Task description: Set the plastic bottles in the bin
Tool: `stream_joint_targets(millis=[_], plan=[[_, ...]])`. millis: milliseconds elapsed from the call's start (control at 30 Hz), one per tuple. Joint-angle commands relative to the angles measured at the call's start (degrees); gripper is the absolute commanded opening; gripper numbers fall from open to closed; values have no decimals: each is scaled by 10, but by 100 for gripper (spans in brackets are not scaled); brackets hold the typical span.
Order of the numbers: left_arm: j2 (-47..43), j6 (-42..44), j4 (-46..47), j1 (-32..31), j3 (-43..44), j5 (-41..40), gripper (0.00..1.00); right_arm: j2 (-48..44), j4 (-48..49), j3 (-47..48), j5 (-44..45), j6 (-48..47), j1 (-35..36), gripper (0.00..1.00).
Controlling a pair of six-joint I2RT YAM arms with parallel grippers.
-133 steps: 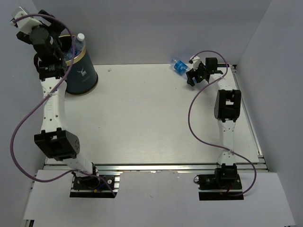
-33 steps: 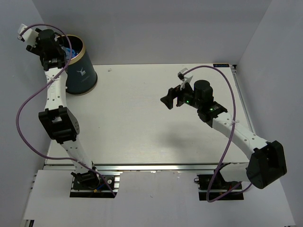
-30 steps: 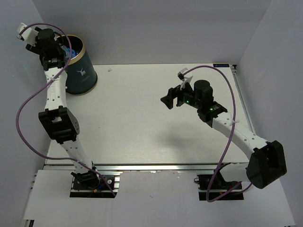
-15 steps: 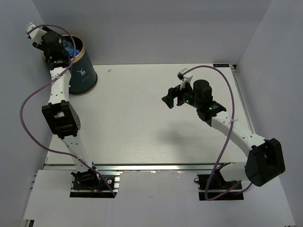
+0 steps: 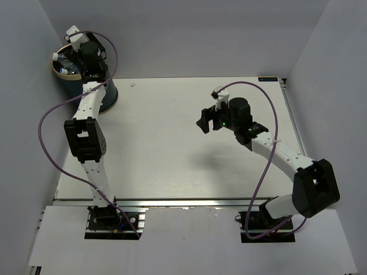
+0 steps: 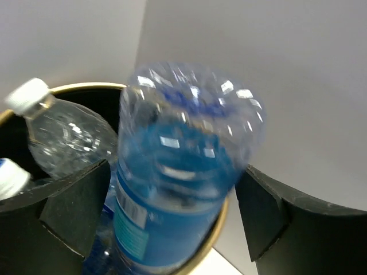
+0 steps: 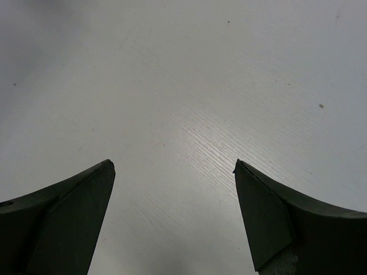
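Observation:
The dark teal bin (image 5: 109, 94) with its gold rim (image 6: 80, 87) stands at the table's far left corner. My left gripper (image 5: 81, 62) hangs over its mouth. In the left wrist view my left gripper (image 6: 172, 206) is open, and a blurred blue-labelled plastic bottle (image 6: 178, 189) sits base-up between the fingers, right over the rim. A clear bottle with a white cap (image 6: 66, 137) and another white cap (image 6: 8, 177) lie inside the bin; bottles also show there in the top view (image 5: 65, 63). My right gripper (image 5: 202, 122) is open and empty above the bare table (image 7: 172, 172).
Grey walls close in the table at the back, left and right; the bin sits tight against the left wall. The left arm's purple cable (image 5: 49, 117) loops beside the arm. An aluminium rail (image 5: 189, 201) runs along the near edge.
My left gripper has shifted a little to the right, and more of the bin's rim now shows on the left. The right arm has risen and moved away from the table's back edge.

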Motion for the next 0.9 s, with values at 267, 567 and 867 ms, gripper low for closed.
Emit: stream_joint_targets(millis=[267, 567, 867], plan=[[-76, 36, -51, 14, 49, -146, 98, -22, 5, 5, -2, -5, -4, 89], [-82, 34, -178, 18, 146, -90, 98, -27, -7, 6, -29, -4, -4, 89], [-199, -24, -304, 18, 139, -7, 98, -65, 12, -16, -12, 22, -4, 90]])
